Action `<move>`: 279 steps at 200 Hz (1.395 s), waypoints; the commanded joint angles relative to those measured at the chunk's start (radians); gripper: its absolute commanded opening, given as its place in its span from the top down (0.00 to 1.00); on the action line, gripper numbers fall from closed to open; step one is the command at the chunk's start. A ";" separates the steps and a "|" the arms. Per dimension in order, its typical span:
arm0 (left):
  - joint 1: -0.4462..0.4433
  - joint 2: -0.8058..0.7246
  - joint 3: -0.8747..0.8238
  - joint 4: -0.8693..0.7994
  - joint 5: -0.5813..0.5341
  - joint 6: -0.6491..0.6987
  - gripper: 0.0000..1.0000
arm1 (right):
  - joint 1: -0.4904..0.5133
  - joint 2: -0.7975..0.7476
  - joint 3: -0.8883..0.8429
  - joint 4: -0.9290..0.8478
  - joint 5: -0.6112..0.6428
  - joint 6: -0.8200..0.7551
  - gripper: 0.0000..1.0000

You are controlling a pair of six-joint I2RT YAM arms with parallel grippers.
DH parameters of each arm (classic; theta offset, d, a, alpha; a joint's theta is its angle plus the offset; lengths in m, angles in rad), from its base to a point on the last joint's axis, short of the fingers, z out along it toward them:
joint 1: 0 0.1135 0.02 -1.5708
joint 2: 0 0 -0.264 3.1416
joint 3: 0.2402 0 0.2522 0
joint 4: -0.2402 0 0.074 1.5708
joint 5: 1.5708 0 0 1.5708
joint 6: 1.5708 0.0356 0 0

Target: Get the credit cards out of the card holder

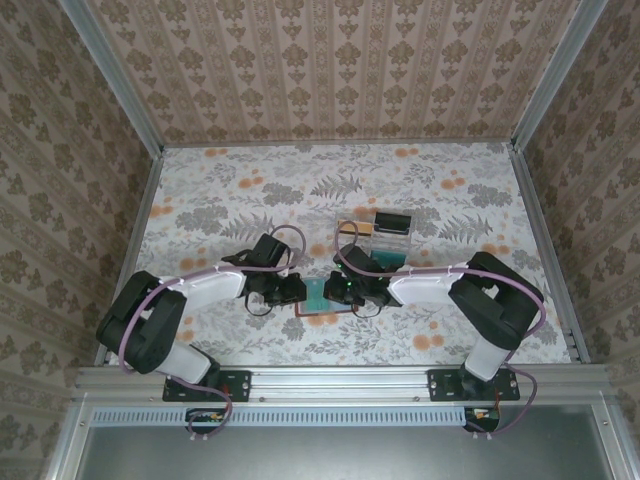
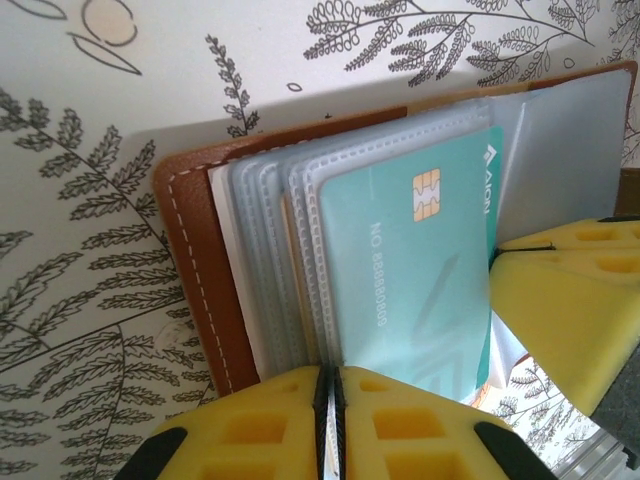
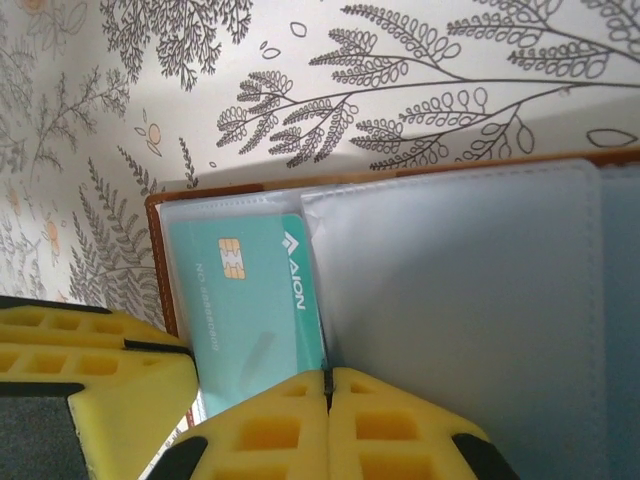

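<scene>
The brown leather card holder (image 1: 322, 303) lies open on the floral table between both arms. Its cover (image 2: 195, 270) holds a fan of clear plastic sleeves, and a grey flap (image 3: 470, 300) spreads to one side. A teal credit card (image 2: 400, 270) with a gold chip sits in the front sleeve, its logo end (image 3: 295, 270) at the sleeve's mouth. My left gripper (image 2: 331, 385) is closing on the edge of a clear sleeve. My right gripper (image 3: 327, 385) is shut on the teal card's edge. The right fingers (image 2: 570, 290) and left fingers (image 3: 90, 350) are about a card's width apart.
A clear plastic tray (image 1: 360, 228) stands just behind the card holder, with a dark card (image 1: 393, 220) in it. Metal rails and patterned walls close in the table on three sides.
</scene>
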 commanded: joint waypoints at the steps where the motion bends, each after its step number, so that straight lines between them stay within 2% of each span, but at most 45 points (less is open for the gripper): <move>1: -0.015 0.023 -0.014 -0.036 -0.028 -0.006 0.91 | -0.006 -0.011 -0.034 -0.004 -0.009 0.015 1.00; 44: -0.012 0.030 -0.014 -0.072 -0.060 -0.001 0.97 | -0.031 -0.070 -0.085 -0.028 0.010 0.002 1.00; 84: -0.010 0.042 -0.009 -0.072 -0.057 0.002 0.99 | -0.037 -0.083 -0.098 -0.009 -0.010 -0.011 1.00; 114: -0.011 0.052 -0.004 -0.071 -0.050 0.007 1.00 | -0.038 -0.054 -0.092 0.049 -0.040 -0.014 0.81; 156: -0.012 0.062 0.001 -0.076 -0.044 0.012 1.00 | -0.037 -0.001 -0.091 0.105 -0.078 -0.012 0.79; 188: -0.012 0.059 0.006 -0.088 -0.046 0.017 1.00 | -0.041 -0.007 -0.103 0.108 -0.070 -0.005 0.87; 206: -0.012 0.058 0.009 -0.095 -0.051 0.020 1.00 | -0.053 -0.028 -0.115 0.088 -0.062 -0.014 0.98; 279: -0.005 0.061 0.013 -0.113 -0.059 0.035 1.00 | -0.120 -0.158 -0.192 -0.017 -0.051 -0.071 1.00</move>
